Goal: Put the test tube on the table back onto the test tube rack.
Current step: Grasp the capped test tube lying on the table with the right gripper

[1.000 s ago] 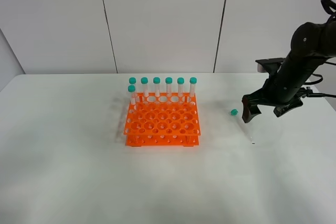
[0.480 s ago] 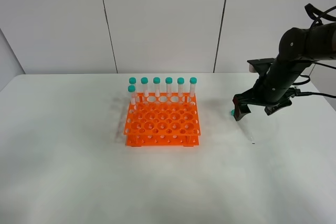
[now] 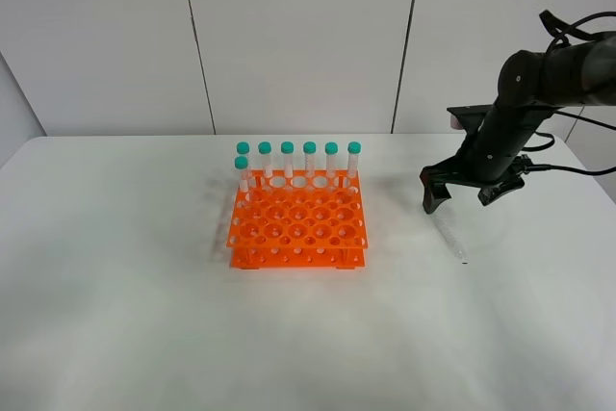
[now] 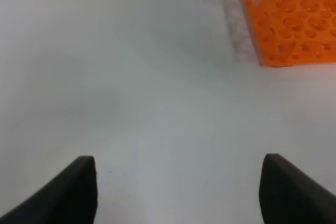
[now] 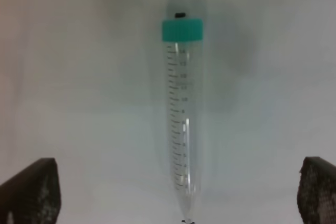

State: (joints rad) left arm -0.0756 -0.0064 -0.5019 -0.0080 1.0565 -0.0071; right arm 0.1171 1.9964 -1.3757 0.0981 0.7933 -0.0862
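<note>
The white table (image 3: pixel 144 315) was smooth and bare around the work, so a lopsided pinch could have sent the round tube rolling or skidding away. The orange test tube rack (image 3: pixel 296 223) sat well to the robot's left of the tube. Seven capped tubes (image 3: pixel 309 163) stood along its far side, and a careless approach on the way back might have knocked them.

The right arm (image 3: pixel 515 113) reached in from the right edge, bent down at the wrist, with the right gripper (image 3: pixel 456 201) pointing at the tabletop. Its jaws were spread wide and held nothing. They straddled the test tube (image 3: pixel 450 240), which lay flat on the table with its conical tip toward the near edge. The height of the fingertips above the surface could not be judged, so pressing down too far was a real risk.

The left gripper (image 4: pixel 178 192) hung over bare table, its jaws also spread and empty. In the right wrist view the teal cap (image 5: pixel 181 30) lay farthest from the jaws.
</note>
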